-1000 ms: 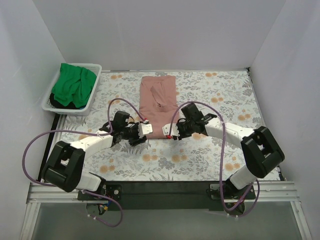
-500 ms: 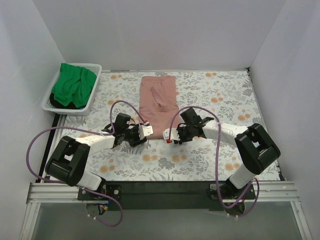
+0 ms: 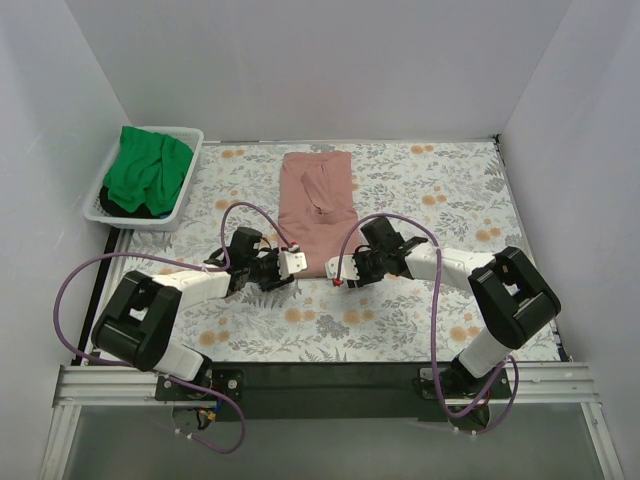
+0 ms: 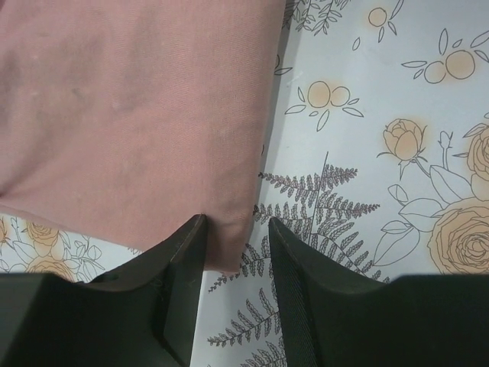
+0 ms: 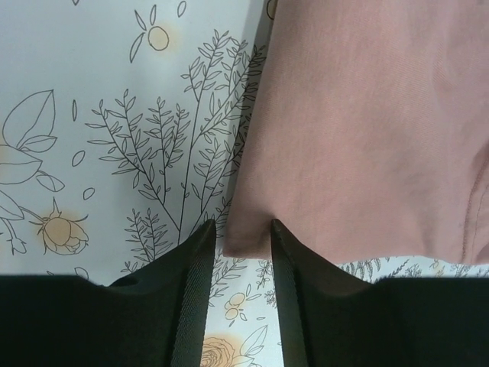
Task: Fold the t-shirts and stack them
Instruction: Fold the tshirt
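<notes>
Near corners of the salmon-pink t-shirt (image 3: 318,205) are newly straddled by left jaws and right jaws. Both are parted; grasping is awaited.

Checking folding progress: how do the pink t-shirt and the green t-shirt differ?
The pink t-shirt lies flat on the floral cloth, folded into a narrow strip; the green t-shirt sits bunched in the white basket. The left gripper and right gripper straddle the pink one's near corners; neither is near the green one. Both are plain cloth.
</notes>
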### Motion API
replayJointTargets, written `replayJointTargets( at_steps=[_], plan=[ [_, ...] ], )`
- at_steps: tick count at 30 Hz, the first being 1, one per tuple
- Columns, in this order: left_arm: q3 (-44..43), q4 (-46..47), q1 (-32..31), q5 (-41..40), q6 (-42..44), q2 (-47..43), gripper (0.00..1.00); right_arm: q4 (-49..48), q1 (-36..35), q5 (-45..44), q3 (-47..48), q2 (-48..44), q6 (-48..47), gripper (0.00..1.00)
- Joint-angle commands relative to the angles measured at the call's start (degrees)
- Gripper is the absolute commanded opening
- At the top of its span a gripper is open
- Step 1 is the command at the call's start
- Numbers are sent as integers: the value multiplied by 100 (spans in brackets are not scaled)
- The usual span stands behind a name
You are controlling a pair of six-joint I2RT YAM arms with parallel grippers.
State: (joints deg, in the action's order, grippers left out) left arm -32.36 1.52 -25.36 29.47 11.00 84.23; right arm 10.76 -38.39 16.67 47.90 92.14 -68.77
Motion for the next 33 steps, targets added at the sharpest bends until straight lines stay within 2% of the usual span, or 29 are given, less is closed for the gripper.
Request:
replayJointTargets(
  at_steps=[1,4,8,11,12,14,15,25,30,33],
  plan=[
    [63,-187,-39,-117,130,76,36,5,-28,-67,-62,-82,-4,44],
    [19,-178,-39,-100,104,112,33,22,-28,-76,-26,32,-13,45],
    [-16,-205,-30,-100,121,129,25,127,-28,-32,0,155,-22,36],
    [-42,-257,-30,-82,121,173,15,145,-28,-75,9,304,-13,24],
    [-51,-283,-30,-65,121,164,9,180,-28,-84,52,340,30,15],
    [-51,-345,-39,-47,121,129,3,224,-11,-93,114,427,83,4],
    [-69,-380,-30,-38,104,103,0,250,-10,-111,149,419,109,1],
    [-789,-1680,-21,445,-151,-863,0,1542,86,267,1186,-327,716,1],
    [-1175,-2778,-30,533,173,-1276,0,2359,86,302,1546,-644,927,1],
    [-1387,-3324,-21,805,26,-1635,0,2841,69,469,1705,-907,1059,1]
  ],
)
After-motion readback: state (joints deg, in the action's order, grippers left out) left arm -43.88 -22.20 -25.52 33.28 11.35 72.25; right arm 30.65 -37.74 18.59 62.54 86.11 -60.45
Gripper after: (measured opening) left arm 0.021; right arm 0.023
